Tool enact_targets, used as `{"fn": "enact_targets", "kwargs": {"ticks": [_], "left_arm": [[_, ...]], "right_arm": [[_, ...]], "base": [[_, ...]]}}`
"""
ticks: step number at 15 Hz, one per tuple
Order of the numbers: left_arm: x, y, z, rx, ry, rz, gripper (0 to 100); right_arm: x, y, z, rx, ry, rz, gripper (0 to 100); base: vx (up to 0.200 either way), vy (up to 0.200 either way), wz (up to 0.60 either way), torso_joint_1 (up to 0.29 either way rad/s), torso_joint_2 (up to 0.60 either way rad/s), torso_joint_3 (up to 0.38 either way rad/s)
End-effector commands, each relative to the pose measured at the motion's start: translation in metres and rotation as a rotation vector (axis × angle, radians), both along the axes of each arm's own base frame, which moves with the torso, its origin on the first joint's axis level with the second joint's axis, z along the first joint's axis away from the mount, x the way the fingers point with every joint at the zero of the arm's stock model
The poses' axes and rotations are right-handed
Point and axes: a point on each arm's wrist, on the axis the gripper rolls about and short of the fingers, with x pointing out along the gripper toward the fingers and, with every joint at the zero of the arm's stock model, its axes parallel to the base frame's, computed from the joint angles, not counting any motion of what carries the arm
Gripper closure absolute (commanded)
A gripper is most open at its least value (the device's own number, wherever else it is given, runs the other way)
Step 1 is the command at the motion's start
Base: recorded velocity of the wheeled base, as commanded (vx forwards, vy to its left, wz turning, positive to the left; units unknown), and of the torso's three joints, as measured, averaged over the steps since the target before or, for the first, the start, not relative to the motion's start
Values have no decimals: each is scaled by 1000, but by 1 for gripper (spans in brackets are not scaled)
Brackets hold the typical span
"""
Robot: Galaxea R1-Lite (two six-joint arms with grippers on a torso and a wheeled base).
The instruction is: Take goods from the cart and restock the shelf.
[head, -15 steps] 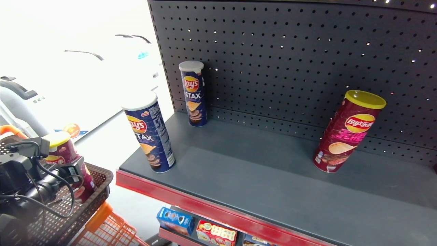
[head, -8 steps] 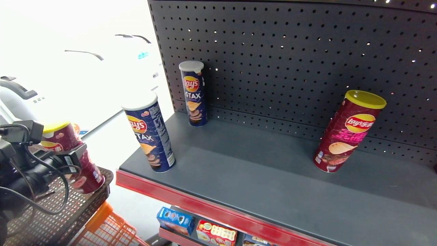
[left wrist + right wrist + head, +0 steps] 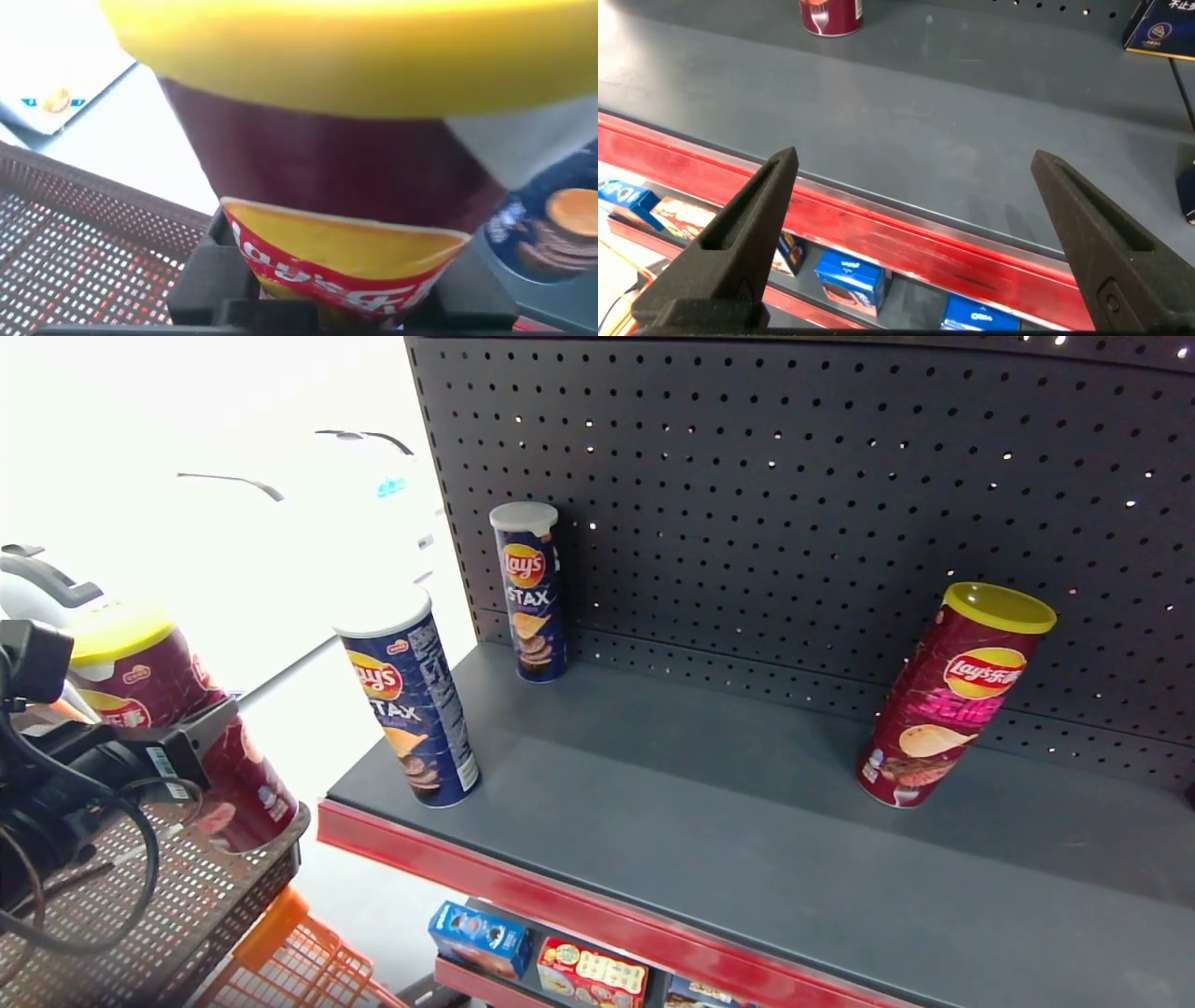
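My left gripper (image 3: 177, 747) is shut on a maroon chip can (image 3: 159, 700) with a yellow lid and holds it upright above the dark mesh cart basket (image 3: 187, 915), left of the shelf. Seen from the left wrist, the can (image 3: 346, 187) sits between the fingers of that gripper (image 3: 341, 294). The grey shelf board (image 3: 700, 821) carries two blue chip cans (image 3: 408, 700) (image 3: 529, 593) on its left side and an upright maroon can (image 3: 952, 695) at the right. My right gripper (image 3: 915, 163) is open and holds nothing, above the shelf's red front edge (image 3: 906, 238).
A black pegboard (image 3: 794, 476) backs the shelf. An orange cart frame (image 3: 289, 961) sits under the basket. Small boxes (image 3: 481, 938) (image 3: 593, 973) line the lower shelf. The board between the blue cans and the maroon can is bare.
My left gripper has lifted the maroon can up out of the basket, and the can now hangs higher. The cans on the shelf have not moved.
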Motion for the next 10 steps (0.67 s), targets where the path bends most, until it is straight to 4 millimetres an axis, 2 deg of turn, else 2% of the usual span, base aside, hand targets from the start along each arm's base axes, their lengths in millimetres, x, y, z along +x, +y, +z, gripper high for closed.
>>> {"fn": "enact_targets", "kwargs": {"ticks": [1, 5, 10], "left_arm": [[-14, -7, 17, 27, -82, -26, 100], [-30, -23, 25, 42, -126, -104, 100], [-53, -39, 29, 34, -79, -211, 100]], "right_arm": [[0, 0, 0, 0, 1, 1, 0], [0, 0, 0, 0, 1, 1, 0], [0, 0, 0, 0, 1, 1, 0]], "base": [[0, 0, 0, 0, 0, 0], [0, 0, 0, 0, 0, 0], [0, 0, 0, 0, 0, 0]]}}
